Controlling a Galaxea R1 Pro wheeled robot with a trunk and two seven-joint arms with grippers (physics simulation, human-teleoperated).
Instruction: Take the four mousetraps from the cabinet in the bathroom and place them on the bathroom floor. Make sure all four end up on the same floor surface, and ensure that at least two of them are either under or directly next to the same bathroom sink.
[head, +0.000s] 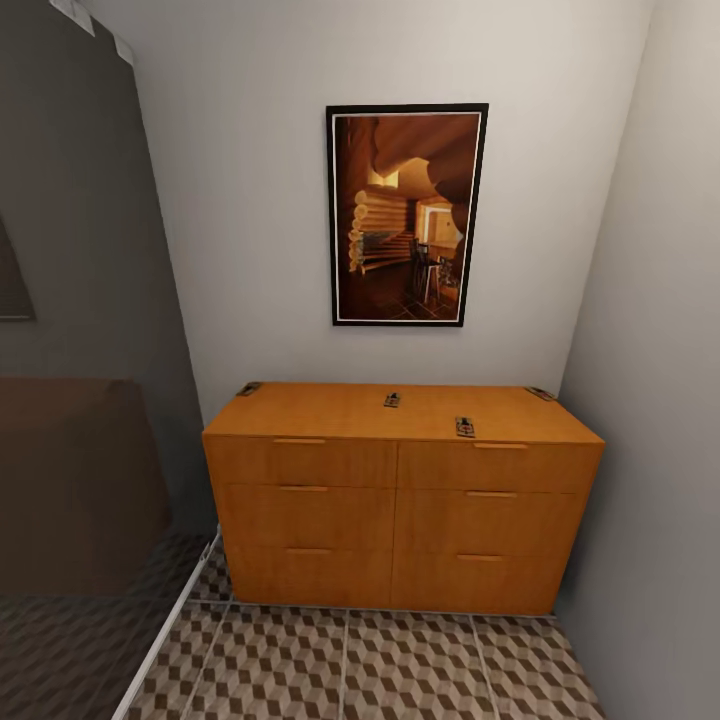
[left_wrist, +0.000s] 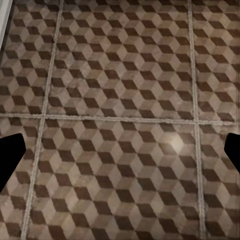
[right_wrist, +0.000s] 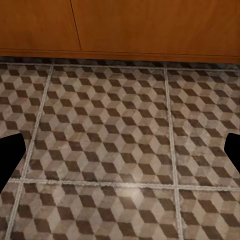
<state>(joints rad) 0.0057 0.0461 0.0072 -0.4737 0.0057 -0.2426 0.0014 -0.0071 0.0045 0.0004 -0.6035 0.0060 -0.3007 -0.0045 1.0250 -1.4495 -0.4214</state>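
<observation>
**Four traps on the chest, none on the floor yet**

On the flat top of the cabinet (head: 400, 412) we count all four mousetraps: one at the back left corner (head: 249, 388), one near the middle toward the back (head: 392, 399), one close to the front edge right of centre (head: 465, 427), and one at the back right corner (head: 540, 393). The chest stands against the wall under a framed picture (head: 406, 214), its drawers closed.

We judge the task as not yet begun in any visible way. No trap lies on the bathroom floor (head: 400, 665) in front of the chest, and every one of the four has yet to be picked up and placed on the floor.

Our left gripper (left_wrist: 120, 152) points down at bare tile, its dark fingertips at the two edges of the wrist view, spread wide with nothing between them. Our right gripper (right_wrist: 120, 152) is likewise spread wide and empty, over the tiles just before the foot of the cabinet (right_wrist: 120, 25).
</observation>
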